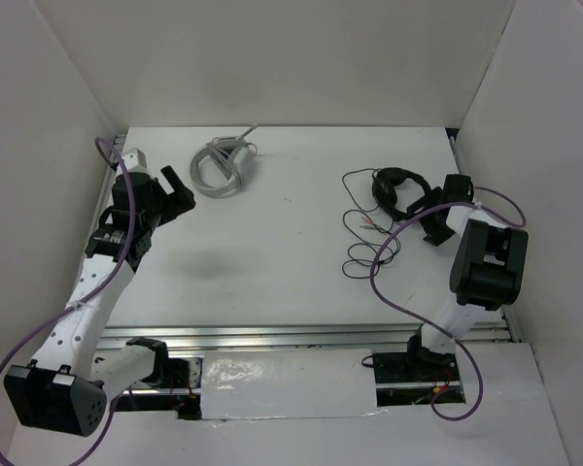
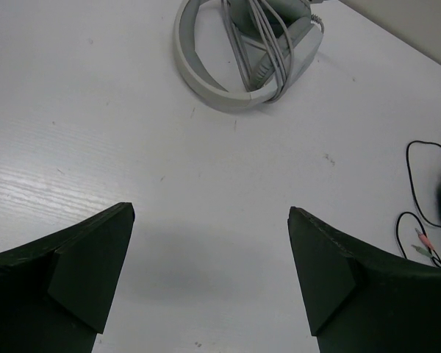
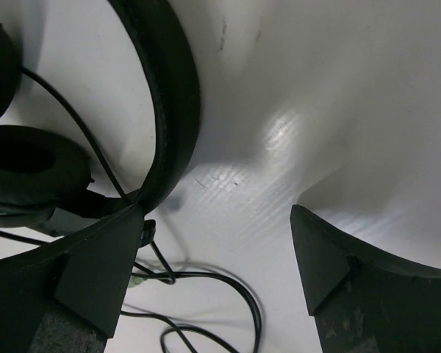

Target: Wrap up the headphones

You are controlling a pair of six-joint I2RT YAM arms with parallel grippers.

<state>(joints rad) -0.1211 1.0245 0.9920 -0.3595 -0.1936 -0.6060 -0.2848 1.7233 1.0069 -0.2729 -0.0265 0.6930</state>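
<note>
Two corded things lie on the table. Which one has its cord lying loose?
The black over-ear headphones beside the right gripper: their thin black cable sprawls in loops. The grey-white headset has its cord wound around it.

A robotics lab test cell: a plain white table (image 1: 301, 282) boxed in by bare white panel walls (image 1: 272, 58), with a white-and-black left robot arm (image 1: 83, 301) and right robot arm (image 1: 457, 311) bolted along a ribbed aluminium rail (image 1: 301, 335), trailing purple cables (image 1: 372, 274).

Left arm: stretched far forward, left claw (image 1: 178, 186) raised, jaws spread wide.
Right arm: elbow bent, right claw (image 1: 435, 216) low, jaws spread wide.
</note>
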